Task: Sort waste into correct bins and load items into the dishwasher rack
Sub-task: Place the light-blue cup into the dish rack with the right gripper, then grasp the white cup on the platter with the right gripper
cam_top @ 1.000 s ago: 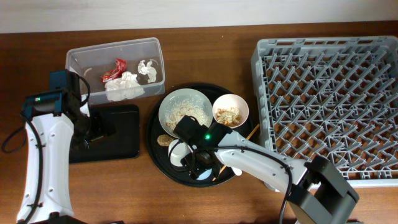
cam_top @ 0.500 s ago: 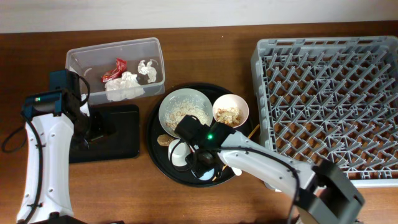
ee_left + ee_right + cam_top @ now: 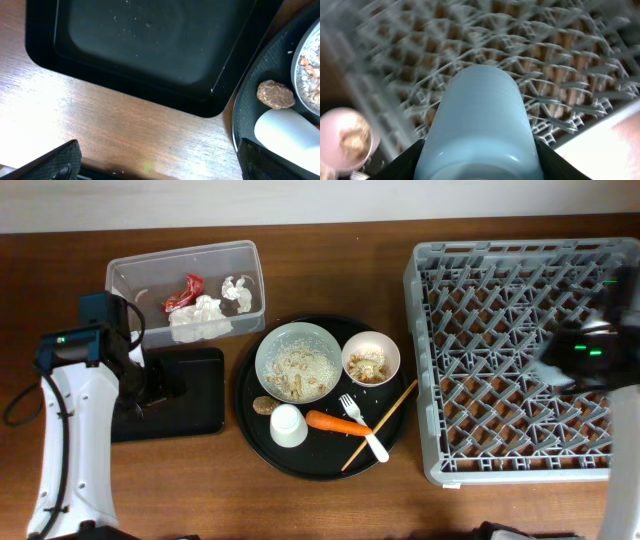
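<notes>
Aloft, pinched blue cup (image 3: 480,115) in right tool (image 3: 479,169) over rack (image 3: 565,60), with left tool (image 3: 165,162) spread beside black tray (image 3: 150,50).

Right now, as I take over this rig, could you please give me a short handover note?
Left pincer: open, empty, beside the black tray.
Right pincer: shut on the pale blue cup, over the rack.
Done: napkins and red wrapper in the clear tub.
To do: seat the cup; bin the carrot, brown lump and crumbs; rack the plate-bowl, small bowl, white cup, fork and stick, all on the round tray.
</notes>
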